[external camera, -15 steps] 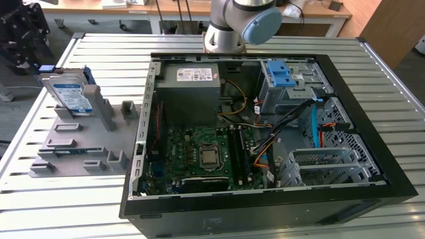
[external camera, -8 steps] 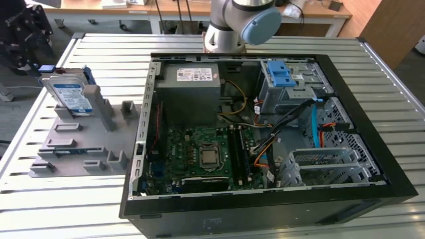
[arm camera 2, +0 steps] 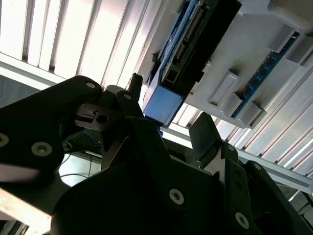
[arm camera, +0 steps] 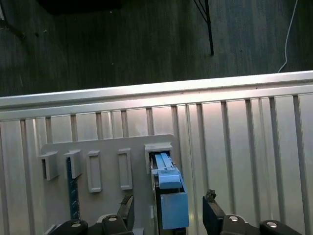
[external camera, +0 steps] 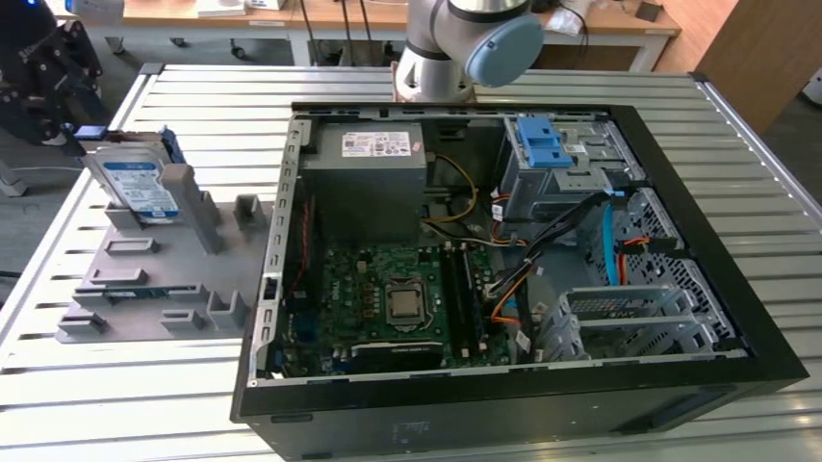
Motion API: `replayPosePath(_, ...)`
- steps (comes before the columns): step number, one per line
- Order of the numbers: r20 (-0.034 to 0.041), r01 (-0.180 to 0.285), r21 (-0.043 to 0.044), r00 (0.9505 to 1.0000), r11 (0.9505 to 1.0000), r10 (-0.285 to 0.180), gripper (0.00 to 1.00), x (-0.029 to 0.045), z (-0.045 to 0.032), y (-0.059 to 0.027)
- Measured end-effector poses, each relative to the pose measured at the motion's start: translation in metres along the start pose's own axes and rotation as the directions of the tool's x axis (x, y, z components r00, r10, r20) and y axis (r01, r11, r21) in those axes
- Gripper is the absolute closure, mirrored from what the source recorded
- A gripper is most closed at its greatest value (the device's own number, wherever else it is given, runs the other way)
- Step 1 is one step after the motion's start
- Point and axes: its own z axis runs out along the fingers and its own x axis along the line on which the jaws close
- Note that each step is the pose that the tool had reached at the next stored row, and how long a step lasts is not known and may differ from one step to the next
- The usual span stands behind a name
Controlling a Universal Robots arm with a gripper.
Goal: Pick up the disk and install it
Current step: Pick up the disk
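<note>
Straddling flat silver disk (external camera: 135, 183) with white-and-blue label and blue plastic carrier frame: jaws of black gripper (arm camera: 169, 205) spread, one finger (arm camera: 212, 215) each side, gaps visible in both wrist views, nothing pinched. Disk stands upright on edge in end slot of grey plastic slotted holder (external camera: 141, 279), on ribbed metal table (external camera: 192, 96) at exterior view's left, beside open black computer case (external camera: 514, 395). Good grasp, by judgement — equalise gaps, set pads square on frame flanks, avoid label; skewed pinch risks jamming disk in slot.
</note>
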Motion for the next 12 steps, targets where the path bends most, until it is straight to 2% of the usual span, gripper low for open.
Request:
replayPosePath(7,-0.002,0.0,-0.001,1.0,1.0,0.0,0.34,-0.0003,0.0127,0.0006)
replayPosePath(10,-0.0021,0.0,-0.0014,1.0,1.0,0.0,0.36,-0.0003,0.0136,0.0006)
replayPosePath(11,-0.0021,0.0,-0.0014,1.0,1.0,0.0,0.42,-0.0003,0.0135,0.0006)
replayPosePath(12,-0.0021,0.0,-0.0014,1.0,1.0,0.0,0.42,-0.0004,0.0136,0.0006)
